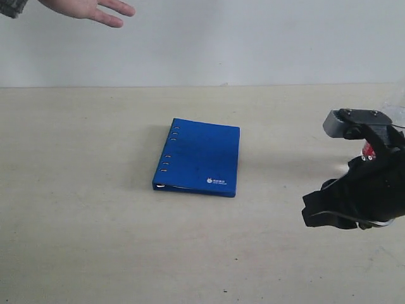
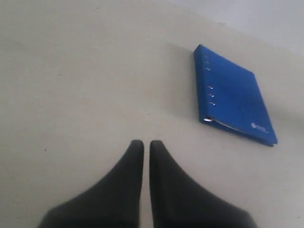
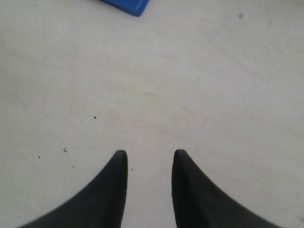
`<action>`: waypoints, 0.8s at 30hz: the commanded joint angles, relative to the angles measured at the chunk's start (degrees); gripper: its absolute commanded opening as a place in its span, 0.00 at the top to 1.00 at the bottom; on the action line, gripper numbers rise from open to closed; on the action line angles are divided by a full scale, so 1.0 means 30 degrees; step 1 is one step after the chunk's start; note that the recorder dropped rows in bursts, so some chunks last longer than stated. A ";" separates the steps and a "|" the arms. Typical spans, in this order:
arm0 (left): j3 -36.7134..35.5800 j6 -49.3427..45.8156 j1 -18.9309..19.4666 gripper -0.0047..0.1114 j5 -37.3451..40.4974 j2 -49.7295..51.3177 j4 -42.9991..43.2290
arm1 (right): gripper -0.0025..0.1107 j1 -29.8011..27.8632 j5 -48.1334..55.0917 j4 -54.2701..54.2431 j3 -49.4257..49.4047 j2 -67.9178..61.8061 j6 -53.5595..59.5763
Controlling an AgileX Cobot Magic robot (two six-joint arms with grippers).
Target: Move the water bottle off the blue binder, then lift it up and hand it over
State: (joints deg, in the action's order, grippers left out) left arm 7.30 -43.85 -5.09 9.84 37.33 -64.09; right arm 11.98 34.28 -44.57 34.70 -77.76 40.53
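The blue binder (image 1: 199, 155) lies flat mid-table with nothing on top of it; it also shows in the left wrist view (image 2: 235, 97), and one corner of it shows in the right wrist view (image 3: 128, 5). The water bottle is mostly hidden. Only a small red patch (image 1: 367, 150) and some clear plastic, which may belong to it, peek out behind the right arm at the far right. My right gripper (image 3: 148, 156) hovers open over bare table to the right of the binder, holding nothing. My left gripper (image 2: 146, 145) is shut and empty, well short of the binder, and out of the exterior view.
A person's open hand (image 1: 88, 9) reaches in at the top left, above the far side of the table. The right arm's black body and grey camera housing (image 1: 345, 123) fill the right edge. A pale wall runs behind the table.
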 commanded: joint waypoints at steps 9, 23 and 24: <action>0.4028 -0.1096 -0.4527 0.92 -0.5327 0.9464 -0.0572 | 0.74 -0.0016 -0.3574 -0.3083 0.0080 -0.0048 0.3675; 0.8788 -0.0665 -0.7875 0.92 -0.6693 1.7527 0.0784 | 0.74 -0.0016 -0.2701 -0.8763 0.0326 -0.2922 0.8389; 0.9106 -0.0665 -0.7875 0.92 -0.6648 1.7907 0.1066 | 0.74 -0.0016 -0.2519 -0.9644 0.0513 -0.3520 0.9094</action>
State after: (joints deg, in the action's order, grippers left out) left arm 32.03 -46.58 -28.39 -10.56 87.54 -62.36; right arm 11.98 26.12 -65.22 34.79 -84.72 61.60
